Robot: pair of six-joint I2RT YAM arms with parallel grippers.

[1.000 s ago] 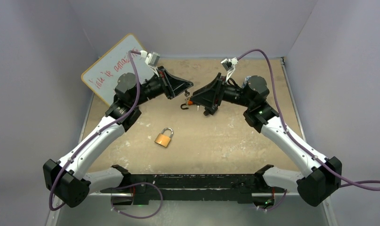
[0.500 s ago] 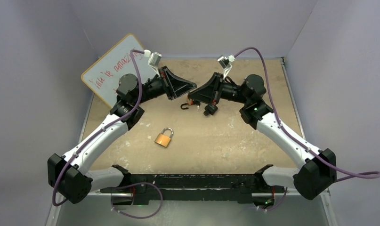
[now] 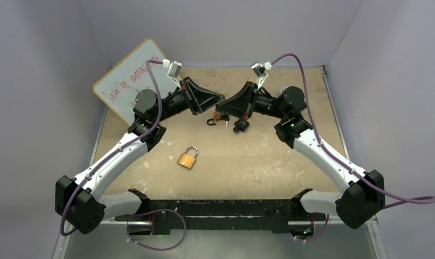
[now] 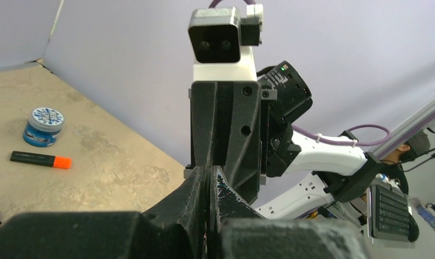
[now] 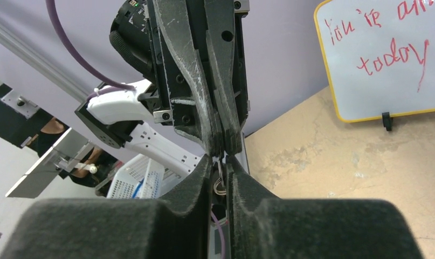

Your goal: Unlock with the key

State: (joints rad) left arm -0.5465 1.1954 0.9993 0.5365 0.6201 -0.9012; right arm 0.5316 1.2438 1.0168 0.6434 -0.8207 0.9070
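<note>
Your left claw is pinched shut on the key, held above the tabletop. Your right claw grips the same key narrowly, tip to tip. The padlock lies on the tabletop, well apart.

Key mostly buried between the meeting fingertips, only a wire loop showing; whiteboard writing cut by frame edge; padlock keyhole too small.

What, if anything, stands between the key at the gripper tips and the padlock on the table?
Only small items lying on the table do. The key is pinched in the air where the left gripper and right gripper meet. The padlock lies on the table nearer the bases, with a black hook and other small items on the tabletop between.
</note>
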